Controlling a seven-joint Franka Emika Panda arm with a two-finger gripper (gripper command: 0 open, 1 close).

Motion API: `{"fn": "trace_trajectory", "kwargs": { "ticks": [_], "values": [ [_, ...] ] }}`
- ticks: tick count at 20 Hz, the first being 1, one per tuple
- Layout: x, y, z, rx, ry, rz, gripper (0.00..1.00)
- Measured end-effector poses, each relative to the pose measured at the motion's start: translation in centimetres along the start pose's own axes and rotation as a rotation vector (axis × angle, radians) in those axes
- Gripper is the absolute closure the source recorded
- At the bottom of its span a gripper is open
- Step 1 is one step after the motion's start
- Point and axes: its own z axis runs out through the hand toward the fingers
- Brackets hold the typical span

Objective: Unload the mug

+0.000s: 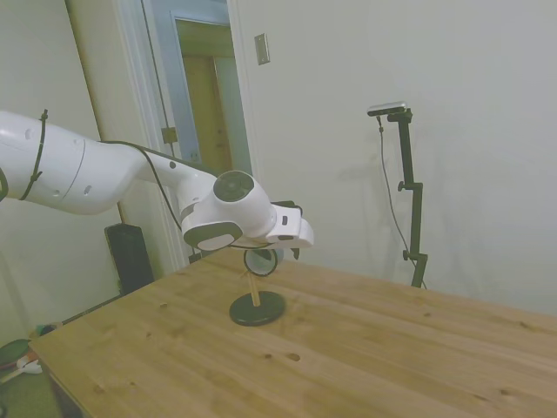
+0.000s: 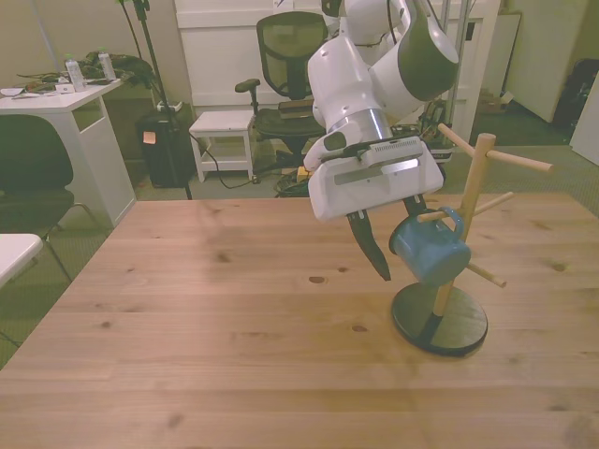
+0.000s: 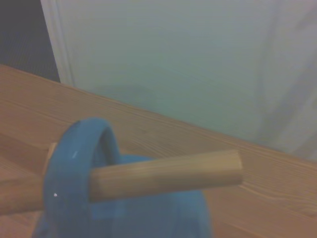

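The mug [image 2: 430, 251], blue-grey with a dark rim, hangs by its handle from a low peg of the wooden mug tree [image 2: 471, 201]. In the side view the mug [image 1: 260, 260] shows as a dark ring just under the white hand. My gripper [image 2: 402, 254] is open and tilted down at the mug. One dark finger [image 2: 372, 248] sits close to the mug's side toward the front view's left; the other reaches into the mug's mouth. From the wrist, the blue handle [image 3: 74, 163] loops around the peg [image 3: 166, 176].
The tree stands on a round dark base [image 2: 440, 320] toward the front view's right of the wooden table [image 2: 206, 318]. Other pegs [image 2: 510, 161] stick out higher up. An office chair [image 2: 288, 56] and a white desk [image 2: 65, 103] stand beyond the table.
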Motion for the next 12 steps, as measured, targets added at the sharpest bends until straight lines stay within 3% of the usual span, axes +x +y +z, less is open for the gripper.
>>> {"fn": "trace_trajectory", "kwargs": {
  "ticks": [12],
  "values": [
    [0.18, -0.34, -0.61, 0.020, -0.014, -0.019, 1.00]
  ]
}}
